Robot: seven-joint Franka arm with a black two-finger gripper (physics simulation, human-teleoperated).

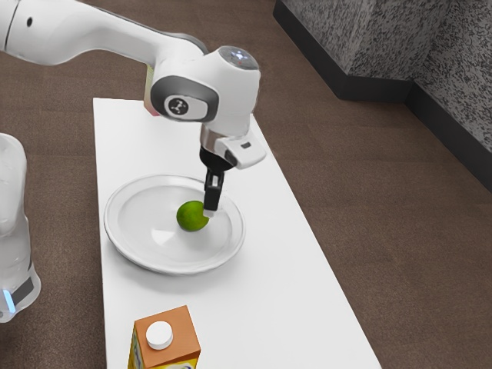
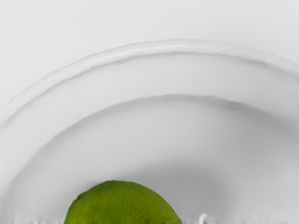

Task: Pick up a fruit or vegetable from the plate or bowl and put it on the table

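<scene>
Green lime (image 1: 191, 217), one, lying in a round white plate (image 1: 123, 244) on a white table (image 1: 280, 269). Black gripper (image 1: 210, 208), lowered close to the lime; whether wide, narrow or gripping, cannot tell. Orange-topped carton (image 1: 179, 326), white cap (image 1: 160, 335), upright near the plate.
</scene>
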